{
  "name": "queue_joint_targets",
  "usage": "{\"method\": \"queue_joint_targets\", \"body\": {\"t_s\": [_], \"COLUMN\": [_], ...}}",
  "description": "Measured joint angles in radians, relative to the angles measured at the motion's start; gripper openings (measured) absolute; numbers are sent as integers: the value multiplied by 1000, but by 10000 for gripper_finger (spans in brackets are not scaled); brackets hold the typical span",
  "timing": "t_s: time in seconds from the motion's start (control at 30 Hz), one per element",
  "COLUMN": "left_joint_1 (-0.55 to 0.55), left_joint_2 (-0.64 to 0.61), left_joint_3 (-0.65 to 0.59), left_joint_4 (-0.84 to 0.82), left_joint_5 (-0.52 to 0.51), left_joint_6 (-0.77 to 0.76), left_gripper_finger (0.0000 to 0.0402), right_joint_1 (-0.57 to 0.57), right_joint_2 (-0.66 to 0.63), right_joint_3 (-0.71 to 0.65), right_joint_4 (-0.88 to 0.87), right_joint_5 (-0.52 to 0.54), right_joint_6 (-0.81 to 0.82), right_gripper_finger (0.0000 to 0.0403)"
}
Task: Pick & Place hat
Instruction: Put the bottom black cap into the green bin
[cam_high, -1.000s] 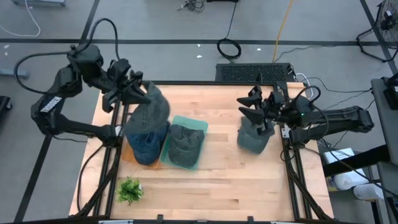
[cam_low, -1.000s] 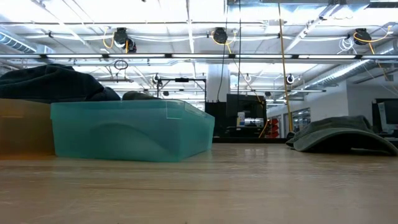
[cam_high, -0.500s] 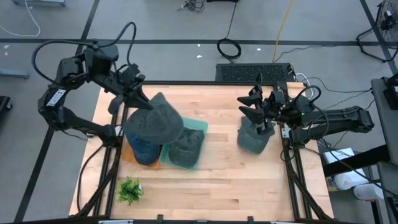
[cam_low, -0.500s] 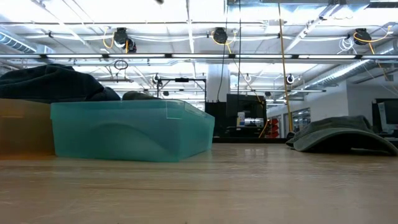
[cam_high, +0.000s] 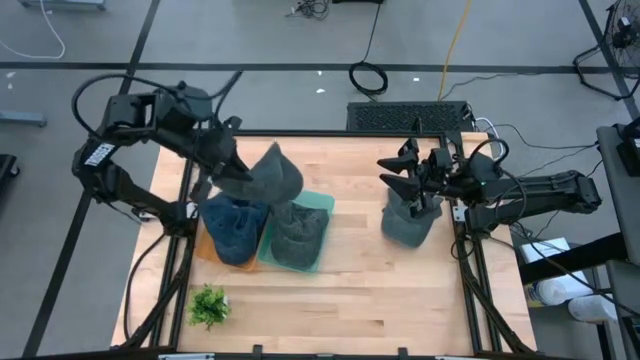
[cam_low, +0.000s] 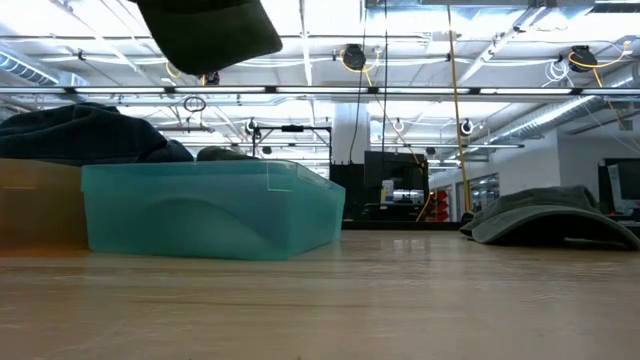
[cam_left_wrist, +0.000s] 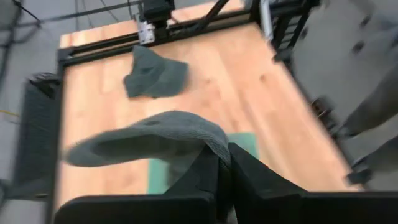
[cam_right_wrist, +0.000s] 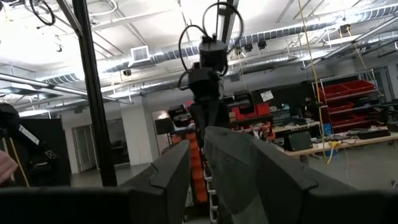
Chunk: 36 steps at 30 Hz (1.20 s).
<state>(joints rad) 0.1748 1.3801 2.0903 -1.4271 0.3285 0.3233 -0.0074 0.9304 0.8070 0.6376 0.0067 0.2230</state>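
Two bins sit at the left of the high view: an orange translucent plastic bin holding a dark blue cap, and beside it a teal translucent plastic bin holding a grey cap. The left pincer is clamped on the edge of a grey-green fabric cap, which hangs in the air above the upper rims of both bins; in the low view it shows at the top left, well clear of the teal bin's wall. In the left wrist view the fingers press together on the cap's edge.

Judging by this, the step in hand is carrying the cap to a bin. To do it well, bring the cap over the middle of the chosen bin before lowering, so the drooping crown does not drape across the shared rim, and release only once most of the fabric is inside.

At centre right the right pincer waits above another grey cap lying on the wooden table; whether it grips anything I cannot tell. Bare table lies between the bins and that cap, and a small green plant stands at lower left, away from the path.
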Motion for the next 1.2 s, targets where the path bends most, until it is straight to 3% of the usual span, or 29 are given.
{"method": "queue_joint_targets", "body": {"t_s": [0.13,0.23,0.5,1.2], "left_joint_1": [-68,-111,-225,-343], "left_joint_2": [6,20,101,316], "left_joint_3": [0,2,1,0], "left_joint_4": [0,-2,-65,-87], "left_joint_5": [-126,-164,-198,-197], "left_joint_6": [75,89,63,110], "left_gripper_finger": [16,16,16,16], "right_joint_1": [0,0,-1,0], "right_joint_2": [0,0,0,0], "right_joint_3": [0,0,0,0], "right_joint_4": [0,0,1,9], "right_joint_5": [0,1,103,97], "right_joint_6": [0,-6,-38,-71], "right_gripper_finger": [155,155,155,155]}}
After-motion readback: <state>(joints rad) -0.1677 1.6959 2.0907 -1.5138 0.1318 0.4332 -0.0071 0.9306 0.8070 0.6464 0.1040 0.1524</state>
